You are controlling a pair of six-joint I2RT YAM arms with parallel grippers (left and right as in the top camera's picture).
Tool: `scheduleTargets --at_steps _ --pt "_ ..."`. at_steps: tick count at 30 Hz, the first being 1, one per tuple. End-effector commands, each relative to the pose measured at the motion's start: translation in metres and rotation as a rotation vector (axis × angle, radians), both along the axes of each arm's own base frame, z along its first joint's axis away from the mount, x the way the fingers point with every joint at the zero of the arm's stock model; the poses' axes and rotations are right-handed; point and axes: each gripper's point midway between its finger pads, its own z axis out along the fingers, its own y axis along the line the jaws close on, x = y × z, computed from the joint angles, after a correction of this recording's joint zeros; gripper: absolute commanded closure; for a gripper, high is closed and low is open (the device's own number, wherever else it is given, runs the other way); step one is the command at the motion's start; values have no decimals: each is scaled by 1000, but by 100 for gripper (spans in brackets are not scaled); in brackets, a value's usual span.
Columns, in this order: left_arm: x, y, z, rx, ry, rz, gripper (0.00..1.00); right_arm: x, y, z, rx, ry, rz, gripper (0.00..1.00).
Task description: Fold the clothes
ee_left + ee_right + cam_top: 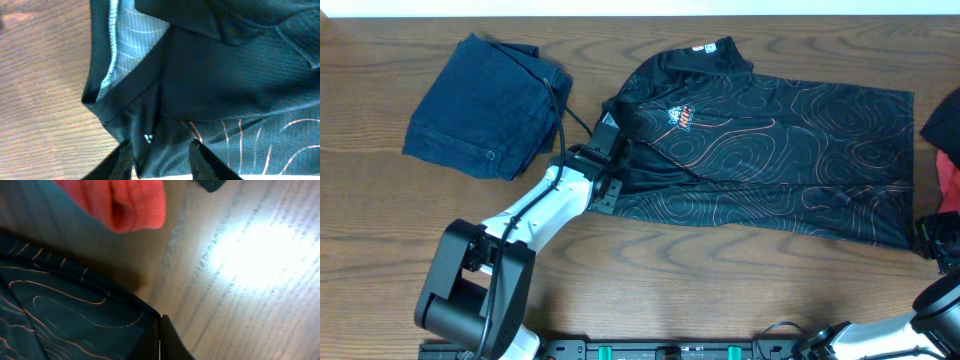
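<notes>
Since likely limp and slick, pinch jersey (pixel 770 150) by hems, with left gripper (pixel 160 146) agape astride sleeve hem (pixel 125 95), right gripper (pixel 161 332) clamped shut at corner (pixel 142 317), catch unclear.

The jersey (pixel 770 160) lies spread over the middle and right of the desk (pixel 720 290), its collar toward the left. A denim garment (pixel 485 105) lies to its left, near but apart, and a third garment (pixel 945 150) lies at the right edge. The left hand (pixel 610 130) is over the jersey's near sleeve, and the right hand (pixel 932 240) is at its near right corner.
</notes>
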Motion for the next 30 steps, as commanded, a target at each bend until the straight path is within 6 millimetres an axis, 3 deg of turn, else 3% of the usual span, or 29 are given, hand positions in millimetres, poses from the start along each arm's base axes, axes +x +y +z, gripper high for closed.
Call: scheduleTargets --at_steps 1,3,5,7,11,14,18,25,27,30 --pt "1 9 -2 24 1 20 71 -8 -9 1 -34 40 -1 99" --pt "-4 -1 -4 -36 29 6 67 -7 -9 1 -32 41 2 99" --pt "-11 -12 -6 -97 67 -8 43 -6 -8 1 -26 32 2 99" --pt "-13 -15 -6 -117 78 -11 30 -5 -7 1 -24 26 2 99" --pt "-5 -18 -5 -126 46 -13 29 -3 -7 1 -21 16 2 99" --pt "-1 -19 -8 -130 32 -14 34 0 -5 1 -10 2 2 99" --pt "-3 -18 -21 -121 53 -12 53 0 -5 1 -10 2 2 99" --pt "-7 -16 -32 -108 86 -10 76 2 -4 1 1 -14 2 99" --pt "-7 -16 -31 -108 84 -10 94 3 -4 1 0 -15 2 99" --pt "-4 -15 -25 -107 74 -9 94 3 -5 1 -6 -18 2 99"
